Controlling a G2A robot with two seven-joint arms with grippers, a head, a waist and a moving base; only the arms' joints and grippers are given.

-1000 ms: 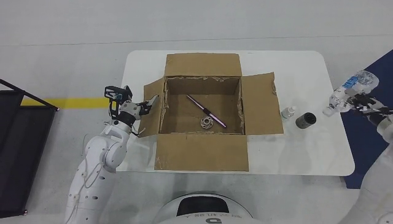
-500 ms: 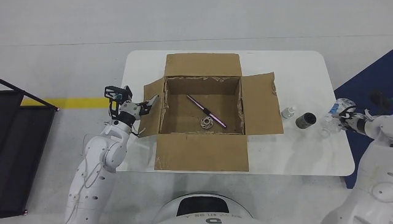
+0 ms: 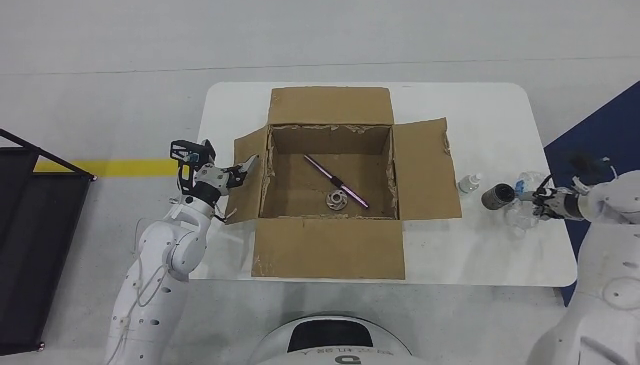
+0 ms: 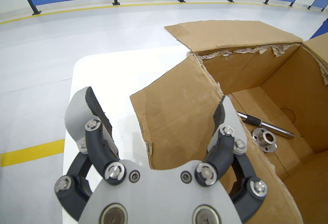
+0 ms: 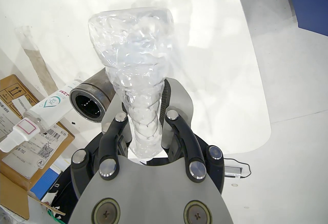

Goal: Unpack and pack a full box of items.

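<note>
An open cardboard box stands mid-table with its flaps spread. Inside lie a thin metal rod and a small metal flange; the left wrist view has the same rod and flange. My left gripper is open at the box's left flap, one finger on each side of the flap's edge. My right gripper is opening around a crumpled clear plastic bottle, low over the table's right part, close to a dark metal cylinder.
A small white bottle lies beside the dark cylinder, near the box's right flap; both bottle and cylinder sit left of the clear bottle in the right wrist view. The white table has bare room behind these.
My right arm has carried the clear bottle in from beyond the table's right edge and lowered it next to the dark cylinder. The left arm has not moved.
</note>
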